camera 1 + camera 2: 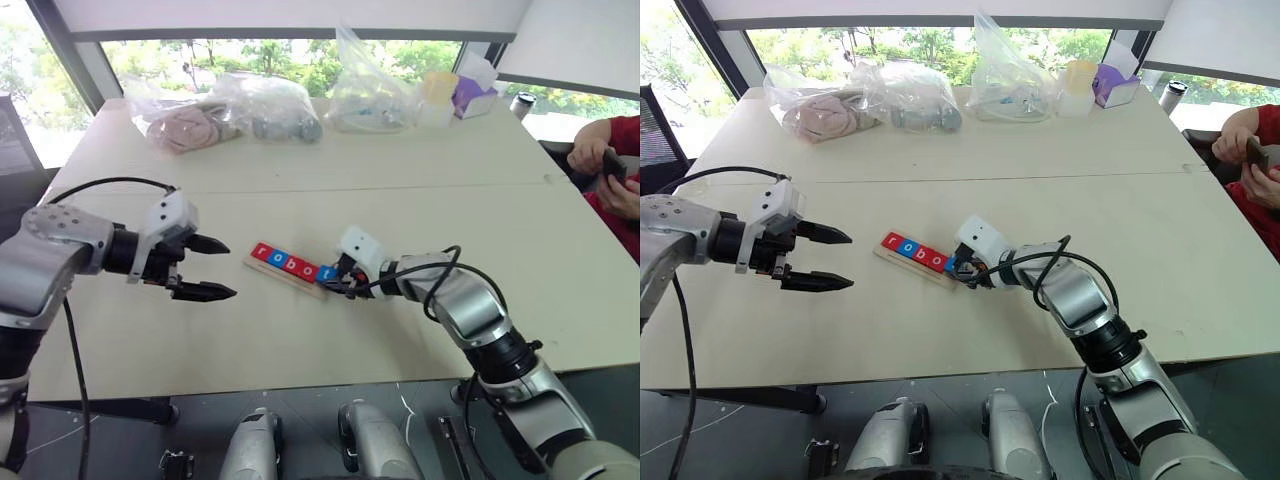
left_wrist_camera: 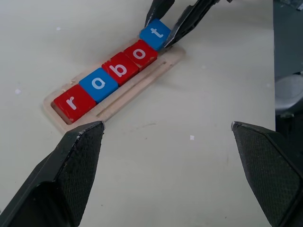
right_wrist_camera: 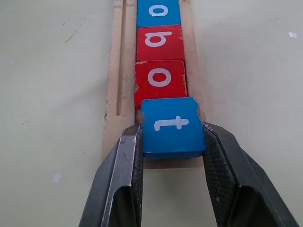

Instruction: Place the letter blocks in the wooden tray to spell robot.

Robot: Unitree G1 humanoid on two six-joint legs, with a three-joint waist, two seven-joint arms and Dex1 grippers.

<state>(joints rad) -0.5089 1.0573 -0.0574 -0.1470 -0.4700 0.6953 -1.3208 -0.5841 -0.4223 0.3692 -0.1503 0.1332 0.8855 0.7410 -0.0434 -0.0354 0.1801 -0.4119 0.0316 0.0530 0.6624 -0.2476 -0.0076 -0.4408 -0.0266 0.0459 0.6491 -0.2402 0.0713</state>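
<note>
The wooden tray [image 2: 137, 87] lies at the table's middle. In it stand the letter blocks in a row: red r [image 2: 71, 101], blue o [image 2: 98, 84], red b [image 2: 120, 70], red o [image 2: 140, 53] and blue t [image 3: 173, 125]. My right gripper [image 1: 335, 280] is at the tray's right end, shut on the blue t with one finger on each side. The t touches the red o and sits slightly askew over the tray's end. My left gripper [image 1: 232, 268] hovers open to the left of the tray, holding nothing.
Clear plastic bags [image 1: 270, 105] with soft items, a purple tissue box [image 1: 470, 95] and a dark cup [image 1: 522, 103] stand along the table's far edge. A person in red holding a phone [image 1: 612, 170] sits at the right.
</note>
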